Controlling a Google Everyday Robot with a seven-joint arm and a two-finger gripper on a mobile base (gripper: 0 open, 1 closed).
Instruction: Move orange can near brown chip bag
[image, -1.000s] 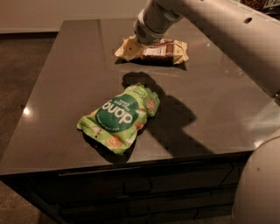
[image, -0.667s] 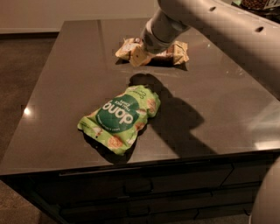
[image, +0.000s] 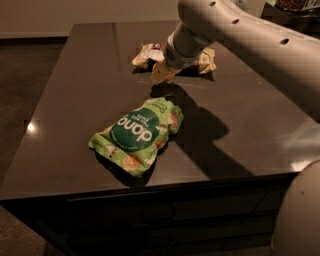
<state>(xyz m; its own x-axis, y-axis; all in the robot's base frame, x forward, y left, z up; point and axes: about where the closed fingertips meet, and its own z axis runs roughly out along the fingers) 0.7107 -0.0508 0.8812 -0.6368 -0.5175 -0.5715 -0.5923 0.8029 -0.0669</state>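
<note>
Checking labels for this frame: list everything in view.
Brown chip bag: 1, dark brown with cream ends, back of the table, partly behind the arm.
Green bag: 1, bright green with a dark green circle, flat, front-middle of the table.
Orange can: cannot be made out.
Table: 1, dark top.
Drawers: dark, below the table's front edge; count unclear.
Arm: 1, off-white, reaching in from the right.
Gripper: 1, pale tan, low, just in front of the brown chip bag.

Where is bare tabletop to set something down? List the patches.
Bare: the table left of the green bag, and right of it out to the edge. Crowded: far middle, where the gripper is at the brown chip bag.
</note>
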